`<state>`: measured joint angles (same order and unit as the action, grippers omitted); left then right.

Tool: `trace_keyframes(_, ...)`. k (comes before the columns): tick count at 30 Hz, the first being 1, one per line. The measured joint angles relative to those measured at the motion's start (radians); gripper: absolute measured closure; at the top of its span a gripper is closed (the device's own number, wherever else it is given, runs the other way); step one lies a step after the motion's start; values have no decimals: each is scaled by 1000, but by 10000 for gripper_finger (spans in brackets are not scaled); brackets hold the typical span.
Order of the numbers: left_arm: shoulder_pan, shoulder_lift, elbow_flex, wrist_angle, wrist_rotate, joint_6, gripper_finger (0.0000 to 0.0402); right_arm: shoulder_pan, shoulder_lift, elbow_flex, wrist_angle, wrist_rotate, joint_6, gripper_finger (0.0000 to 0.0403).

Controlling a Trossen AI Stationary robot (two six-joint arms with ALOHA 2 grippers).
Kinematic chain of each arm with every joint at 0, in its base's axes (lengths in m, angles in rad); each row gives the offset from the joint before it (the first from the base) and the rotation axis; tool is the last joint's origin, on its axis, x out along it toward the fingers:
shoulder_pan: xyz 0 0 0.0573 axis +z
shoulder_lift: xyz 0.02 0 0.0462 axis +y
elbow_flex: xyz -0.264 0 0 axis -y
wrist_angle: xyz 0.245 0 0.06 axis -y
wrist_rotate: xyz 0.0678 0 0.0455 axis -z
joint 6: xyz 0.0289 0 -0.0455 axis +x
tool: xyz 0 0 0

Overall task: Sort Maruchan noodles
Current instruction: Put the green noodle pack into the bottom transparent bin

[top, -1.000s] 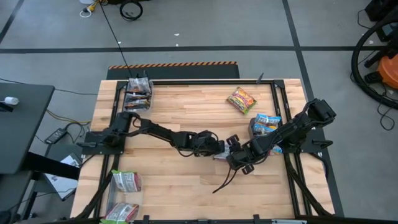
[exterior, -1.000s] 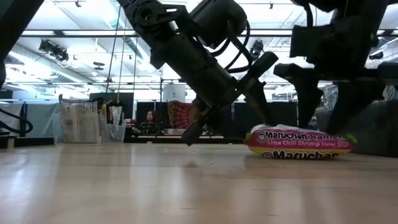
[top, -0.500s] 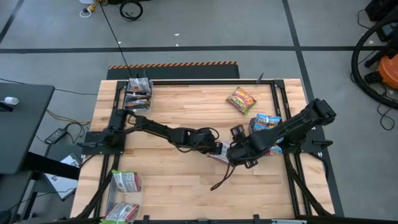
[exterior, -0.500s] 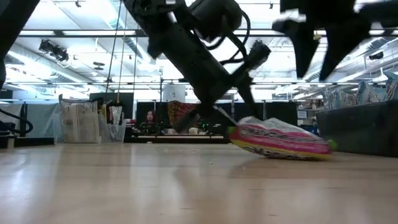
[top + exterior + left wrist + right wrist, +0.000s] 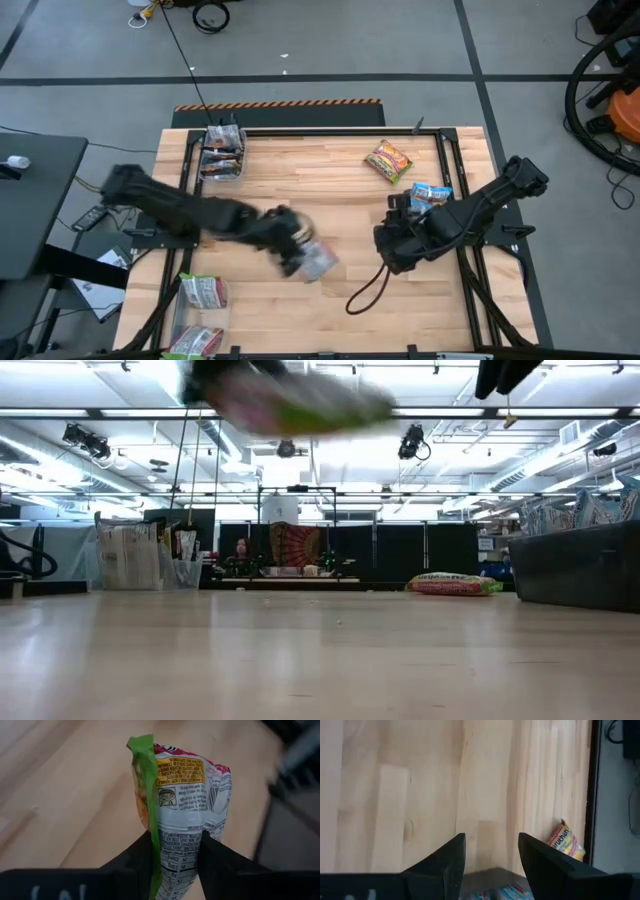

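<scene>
Left gripper [image 5: 175,855] clamped on a green-edged noodle packet [image 5: 182,815], hoisted well above the table [image 5: 330,190]. Right gripper [image 5: 490,852] hanging empty with fingers spread over bare wood, yellow-red packet [image 5: 388,160] lying near the far edge.

Green-edged white packet [image 5: 182,815], nutrition label showing, pinched upright between dark claw [image 5: 175,857] fingers [image 5: 135,862]; blurred wooden desk [image 5: 65,795] beneath.

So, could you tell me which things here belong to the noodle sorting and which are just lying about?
Belonging to the job:
- green-white packet held in the left gripper
- yellow-red packet on the table
- blue-white packets
- dark packets
- green packets
- right gripper, empty

Lying about:
- black cable
- floor cables
</scene>
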<state>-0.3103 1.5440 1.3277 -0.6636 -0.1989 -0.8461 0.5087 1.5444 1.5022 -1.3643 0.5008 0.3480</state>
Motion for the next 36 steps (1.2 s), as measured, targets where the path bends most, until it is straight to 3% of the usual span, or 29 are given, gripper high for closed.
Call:
trace_keyframes(5,-206,-199,0,-225,32,95,275,21,7,-1,132,-8,11,214)
trace_keyframes(12,-561,-336,1,-511,48,-126,276,0,7,-1,474,-117,39,214)
trace_keyframes(20,-781,-200,0,-729,20,-250,279,-16,7,-2,777,-94,122,214)
trace_keyframes(26,-859,-55,0,-760,-17,-308,279,58,60,-1,882,28,248,214)
trace_keyframes(31,-895,19,0,-737,-41,-342,272,87,131,-2,873,54,356,214)
trace_keyframes(36,-905,67,0,-721,-17,-338,238,73,173,-2,776,47,533,212)
